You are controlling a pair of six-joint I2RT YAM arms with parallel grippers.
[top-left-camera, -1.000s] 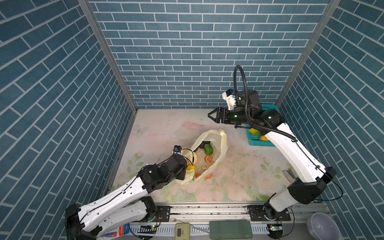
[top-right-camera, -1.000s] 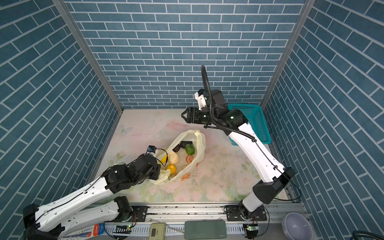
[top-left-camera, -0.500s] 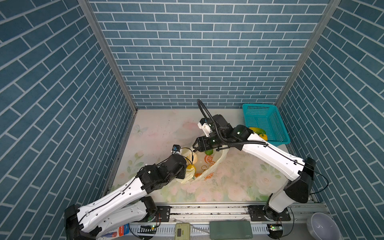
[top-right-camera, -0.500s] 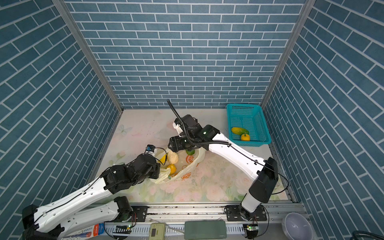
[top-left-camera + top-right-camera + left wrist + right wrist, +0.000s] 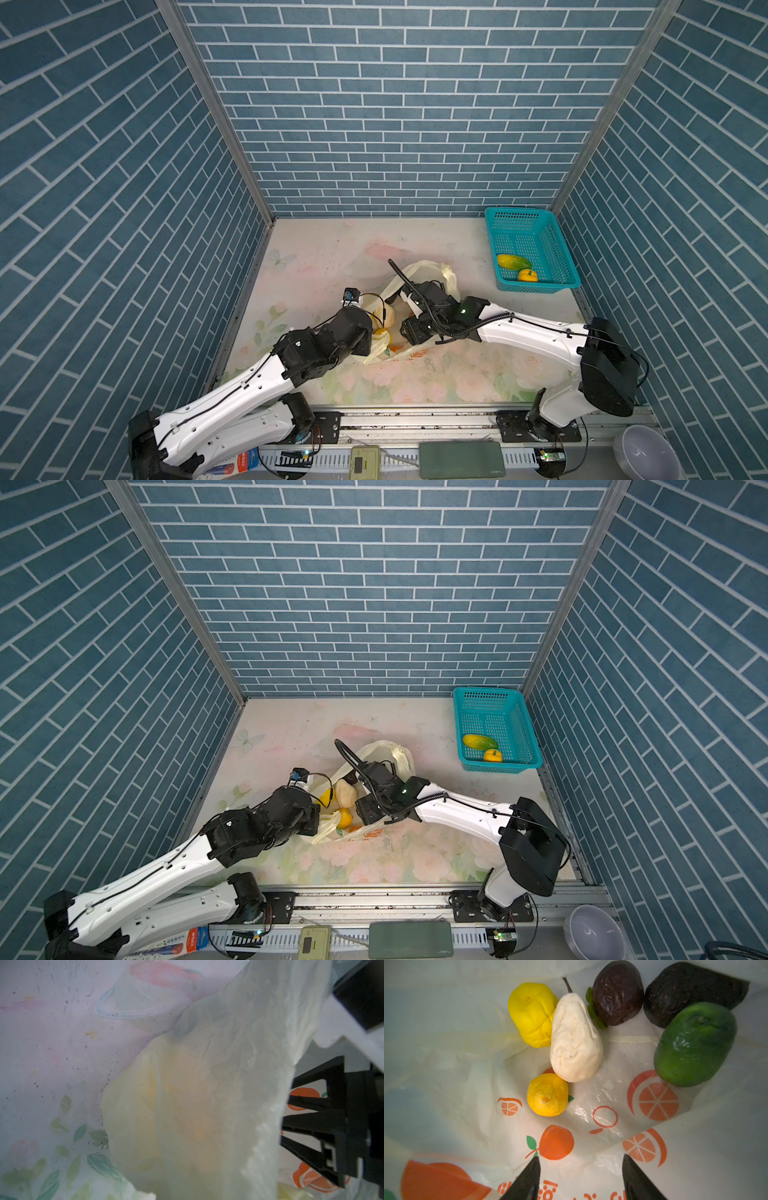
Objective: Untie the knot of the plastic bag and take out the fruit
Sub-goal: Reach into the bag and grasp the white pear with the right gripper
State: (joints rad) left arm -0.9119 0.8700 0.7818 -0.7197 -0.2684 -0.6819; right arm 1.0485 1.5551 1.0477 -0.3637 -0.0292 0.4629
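The plastic bag point(image 5: 432, 270) lies open on the counter point(image 5: 316, 257), no knot to see. Two fruit point(image 5: 514, 262) sit in the teal basket point(image 5: 536, 286); six wait in the bag. The left pincer point(image 5: 371, 336) pinches the bag's edge, the right pincer point(image 5: 581, 1178) hangs released over them

A translucent pale yellow plastic bag point(image 5: 467, 1084), printed with orange slices and red-orange fruits with green leaves, shows a bright yellow lemon point(image 5: 531, 1015), an orange-yellow lemon point(image 5: 547, 1095), a cream-white pear point(image 5: 575, 1041), two brown-black fruits point(image 5: 617, 993) and a green fruit point(image 5: 695, 1045). The perforated basket point(image 5: 519, 226) is teal. The tabletop point(image 5: 332, 249) has pastel pink flowers. The walls point(image 5: 395, 104) are blue brick with white lines.
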